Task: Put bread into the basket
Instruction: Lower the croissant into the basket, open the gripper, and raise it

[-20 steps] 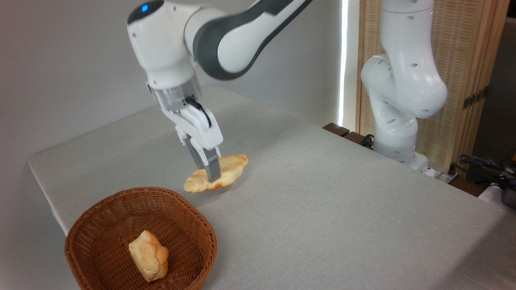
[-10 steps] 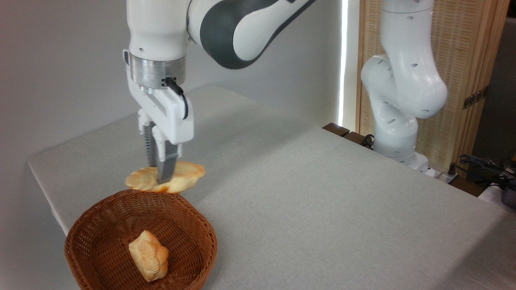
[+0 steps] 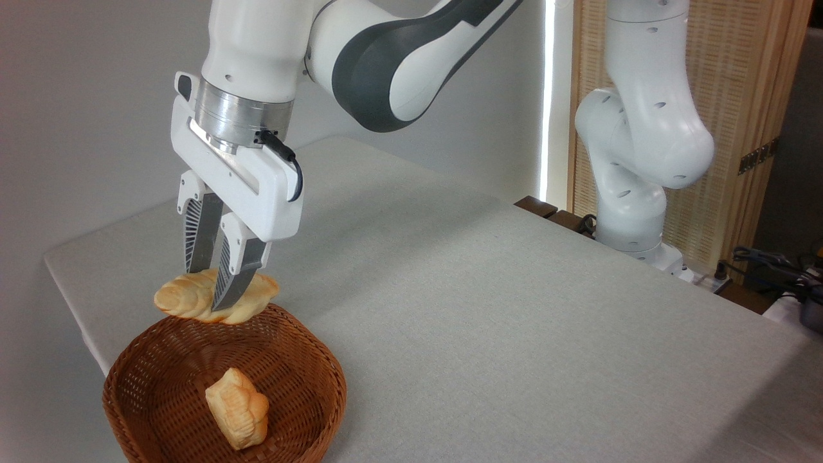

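A long golden-brown braided bread (image 3: 183,299) hangs in the air, lying roughly level, just above the far rim of the basket. My gripper (image 3: 207,299) is part open around the bread's middle, its ribbed fingers (image 3: 228,276) pointing down. The round brown wicker basket (image 3: 154,347) sits at the table's near left corner.
A shorter, paler, chunky bread piece (image 3: 236,408) lies inside the basket toward its near side. The grey table (image 3: 488,321) stretches to the right. The arm's white base (image 3: 633,161) stands at the far right edge, with cables (image 3: 771,263) beyond it.
My gripper has carried the bread up off the table and leftward, from beside the basket to above the basket's far rim. The wrist has also turned.
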`<state>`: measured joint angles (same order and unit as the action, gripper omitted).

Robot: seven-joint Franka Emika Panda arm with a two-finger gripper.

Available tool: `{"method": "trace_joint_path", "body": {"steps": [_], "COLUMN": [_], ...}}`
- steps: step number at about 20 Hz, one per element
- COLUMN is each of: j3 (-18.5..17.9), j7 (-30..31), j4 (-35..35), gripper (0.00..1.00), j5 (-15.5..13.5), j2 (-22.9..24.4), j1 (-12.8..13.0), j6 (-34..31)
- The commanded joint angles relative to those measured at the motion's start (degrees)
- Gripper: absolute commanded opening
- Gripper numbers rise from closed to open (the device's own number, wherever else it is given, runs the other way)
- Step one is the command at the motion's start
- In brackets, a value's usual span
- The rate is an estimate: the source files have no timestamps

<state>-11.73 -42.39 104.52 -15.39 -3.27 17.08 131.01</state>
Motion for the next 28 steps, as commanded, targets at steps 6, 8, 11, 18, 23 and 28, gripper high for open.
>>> {"method": "trace_joint_path", "body": {"steps": [6, 8, 11, 18, 23, 28], "j3": [-1.37, -1.37, -1.37, -1.02, -0.58, -0.58], "j7": [1.00, 1.00, 1.00, 3.63, 3.54, 3.10], "j4": [-0.72, -0.72, -0.72, -1.34, -2.48, -2.48], "gripper": [1.00, 1.00, 1.00, 1.00, 1.00, 1.00], "j5": [-1.13, -1.13, -1.05, 3.86, 9.14, 11.52], "j2": [-0.59, -0.50, -0.50, 0.37, 0.73, 1.08], "j1": [0.06, 0.06, 0.06, 0.23, 0.50, 0.85], "j6": [2.23, 2.14, 2.14, -9.34, -21.57, -28.97]}}
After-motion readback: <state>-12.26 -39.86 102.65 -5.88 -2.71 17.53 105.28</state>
